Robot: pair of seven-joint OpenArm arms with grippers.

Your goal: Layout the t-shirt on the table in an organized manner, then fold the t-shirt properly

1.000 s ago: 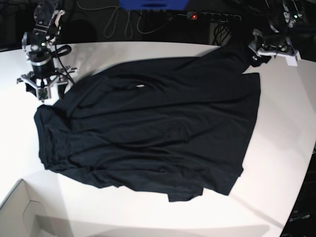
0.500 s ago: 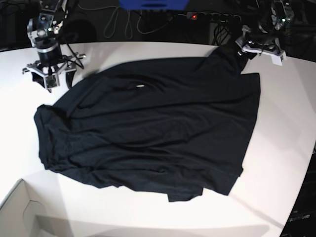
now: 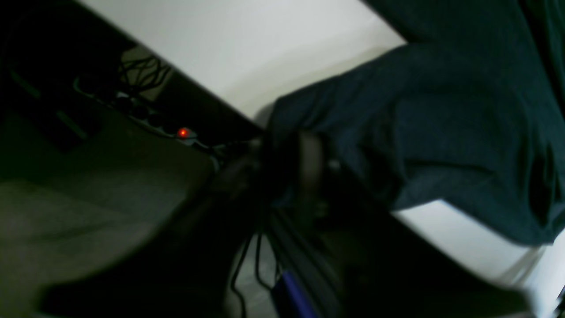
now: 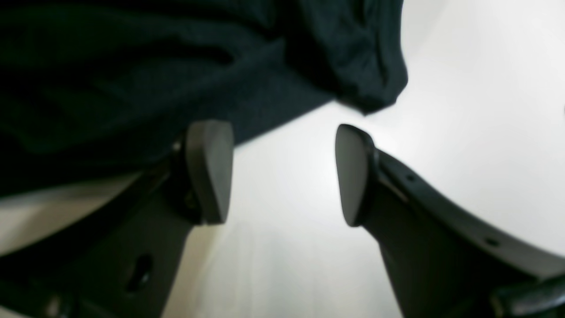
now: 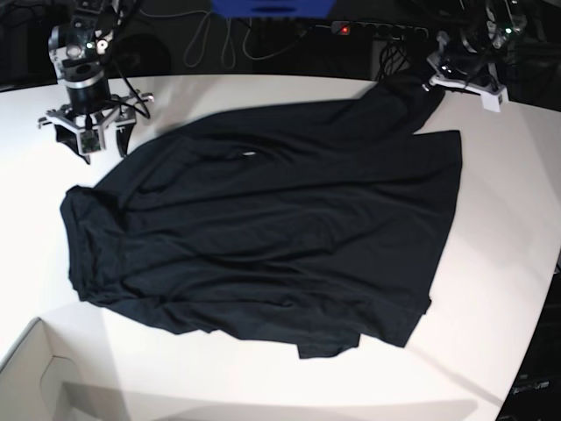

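Nearest the base cam, a pale cardboard box corner (image 5: 39, 373) sits at the bottom-left edge of the white table (image 5: 263, 386). Just beyond it the black t-shirt (image 5: 263, 228) lies spread over the middle of the table, wrinkly, w/ bunched folds along its left side and lower hem. The hem is uneven; one flap pokes out at the bottom centre.

Further back on the base view's left, the right gripper (image 5: 88, 145) hangs over bare table just beside the shirt's upper-left edge. Wrist cam shows its two fingers (image 4: 209, 172) wide apart, nothing btwn them, only white tabletop; the cloth edge sits just past the tips, not touching as far as can be seen.

Far back on the view's right, a corner of the shirt is pulled up toward the table's back edge, where the left gripper (image 5: 438, 74) meets it. Left wrist cam is dark & blurry, but the gripper (image 3: 293, 165) appears pinched together on the shirt fabric, at the table rim.

Behind the table: dark floor, cables, a power strip (image 5: 377, 31) w/ a red light.
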